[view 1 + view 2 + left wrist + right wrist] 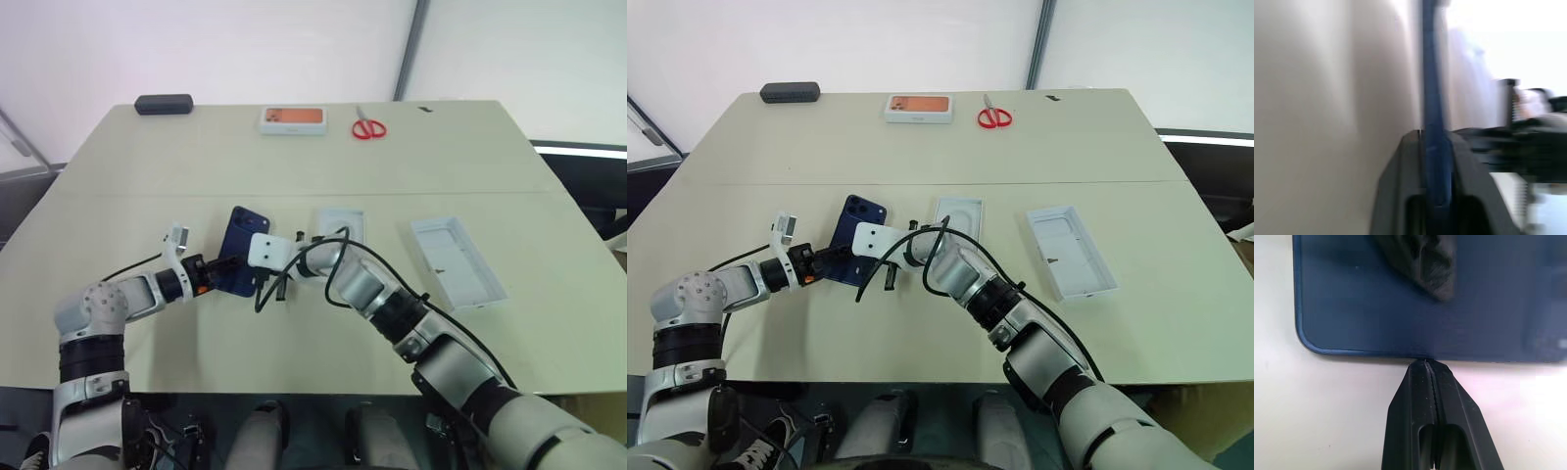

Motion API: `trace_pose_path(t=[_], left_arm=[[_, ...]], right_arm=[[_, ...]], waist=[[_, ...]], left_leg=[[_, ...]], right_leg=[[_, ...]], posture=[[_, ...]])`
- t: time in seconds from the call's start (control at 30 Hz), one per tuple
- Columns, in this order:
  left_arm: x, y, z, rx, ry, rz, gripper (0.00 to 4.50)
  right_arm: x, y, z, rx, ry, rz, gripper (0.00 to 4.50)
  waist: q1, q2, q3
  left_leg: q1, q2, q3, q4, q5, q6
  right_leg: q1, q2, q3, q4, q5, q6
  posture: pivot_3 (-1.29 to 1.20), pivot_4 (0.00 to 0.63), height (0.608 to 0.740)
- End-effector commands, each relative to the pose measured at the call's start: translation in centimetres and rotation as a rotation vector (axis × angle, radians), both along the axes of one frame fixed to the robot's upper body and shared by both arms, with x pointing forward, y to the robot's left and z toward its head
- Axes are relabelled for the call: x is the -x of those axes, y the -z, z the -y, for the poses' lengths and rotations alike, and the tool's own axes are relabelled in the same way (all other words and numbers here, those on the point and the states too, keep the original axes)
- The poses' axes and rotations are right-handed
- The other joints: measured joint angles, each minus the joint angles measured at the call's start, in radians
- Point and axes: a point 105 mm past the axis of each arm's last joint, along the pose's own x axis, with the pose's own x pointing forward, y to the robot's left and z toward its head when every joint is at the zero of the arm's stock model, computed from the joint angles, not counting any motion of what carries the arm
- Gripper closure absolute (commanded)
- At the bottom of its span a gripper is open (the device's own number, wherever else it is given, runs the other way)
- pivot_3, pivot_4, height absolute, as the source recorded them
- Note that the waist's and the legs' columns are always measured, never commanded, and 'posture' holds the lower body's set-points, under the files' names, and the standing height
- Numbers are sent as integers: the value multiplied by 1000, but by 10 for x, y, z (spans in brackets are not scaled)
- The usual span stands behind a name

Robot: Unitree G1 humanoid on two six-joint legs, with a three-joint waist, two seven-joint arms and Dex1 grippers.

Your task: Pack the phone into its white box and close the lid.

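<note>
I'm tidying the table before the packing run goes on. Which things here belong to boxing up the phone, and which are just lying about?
Belongs to the job:
- phone, clamped in the left gripper; the shut right gripper touches its edge
- white box
- lid, lying inside up

Just lying about, along the table's far edge:
- red scissors
- white box with an orange picture
- dark case

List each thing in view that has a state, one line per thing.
phone: off the table, tilted up, clamped by the left gripper
left gripper: shut on the phone's edge
right gripper: shut, tips at the phone's edge
white box: open, nothing in it
lid: off the box, inside facing up
scissors: closed
</note>
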Motion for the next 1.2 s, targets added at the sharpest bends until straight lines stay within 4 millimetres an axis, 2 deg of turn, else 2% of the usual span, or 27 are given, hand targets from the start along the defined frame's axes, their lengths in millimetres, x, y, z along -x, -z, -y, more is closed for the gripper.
trace_pose_path(t=[0.03, 0.1, 0.17, 0.27, 0.37, 0.4, 0.43, 0.5, 0.57, 0.63, 0.73, 0.9, 1.2], left_arm=[[4, 21, -5, -73, -36, -80, 4472], [5, 19, -4, -50, -36, -80, 4472], [4, 15, -5, -7, -48, -68, 4472], [1, 1, -6, 86, -68, -24, 4472], [1, -21, -6, 213, -67, 26, 4472], [0, -27, -6, 250, -72, 46, 4494], [-1, -30, -6, 252, -80, 68, 4500], [-1, -34, -4, 276, -81, 86, 4500], [-2, -36, -2, 274, -87, 114, 4500], [-3, -38, -2, 268, -98, 135, 4500], [-5, -41, -3, 268, -114, 169, 4500], [-8, -43, 6, 265, -96, 180, 4500], [-9, -47, 16, 257, -76, 193, 4500]], right_arm=[[1, 2, 2, -1, 2, 2, 4500], [1, -2, 1, -23, -7, 16, 4500], [-1, -14, 0, -102, -5, 21, 4500], [0, -42, -2, -284, -5, -10, 4500], [9, -81, -1, -508, -42, -85, 4500], [11, -96, 3, -608, -41, -162, 4245], [12, -101, 8, -643, -43, -205, 3963], [13, -88, 27, -557, -38, -211, 3165], [19, -70, 47, -451, -44, -224, 2178], [25, -64, 63, -411, -42, -257, 1153], [34, -52, 83, -289, -64, -221, 1153], [23, -45, 109, -209, 26, -185, 1153], [28, -22, 122, -88, 29, -203, 1153]], waist=[[0, 0, 0], [-1, 0, 0], [0, 0, 0], [1, -1, 1], [0, -2, 2], [0, -4, 3], [1, -5, 4], [2, -5, 4], [6, -6, 4], [7, -6, 4], [1, -6, 5], [-18, -7, 5], [-18, -7, 6]], left_leg=[[0, 0, 0, 0, 0, 0], [0, 0, 0, 0, 0, 0], [0, 0, 0, 0, 0, 0], [-1, 1, 0, 0, 0, 0], [-6, 1, -1, 1, 0, 0], [-7, 2, -1, 1, 0, 0], [-8, 2, -1, 1, 0, 0], [-8, 3, -1, 0, 0, 0], [-8, 2, -1, 1, 0, 0], [-8, 1, -1, 1, 0, 0], [-9, 1, 0, 0, 0, 0], [-9, 2, 0, 0, 0, 0], [-9, 2, 0, 0, 0, 0]], right_leg=[[0, 0, 0, 0, 0, 0], [0, 0, 0, 0, 0, 0], [0, 0, 0, 0, 0, 0], [-1, 0, 0, 0, 0, 0], [-6, 0, 0, 1, 0, 0], [-8, 0, 0, 1, 0, 0], [-9, 1, 0, 1, 0, 0], [-9, 1, 0, 1, 0, 0], [-8, 0, -1, 0, 0, 0], [-7, 0, -1, -2, 0, 0], [-8, 0, -1, -2, 0, 0], [-8, 2, -1, -2, 0, 0], [-7, 1, -1, -4, 0, 0]], posture=[[0, 150, 740], [0, 150, 740], [0, 150, 740], [0, 150, 740], [0, 150, 740], [0, 150, 740], [0, 150, 740], [0, 150, 740], [0, 150, 740], [0, 150, 740], [0, 150, 740], [0, 150, 740], [0, 150, 740]])
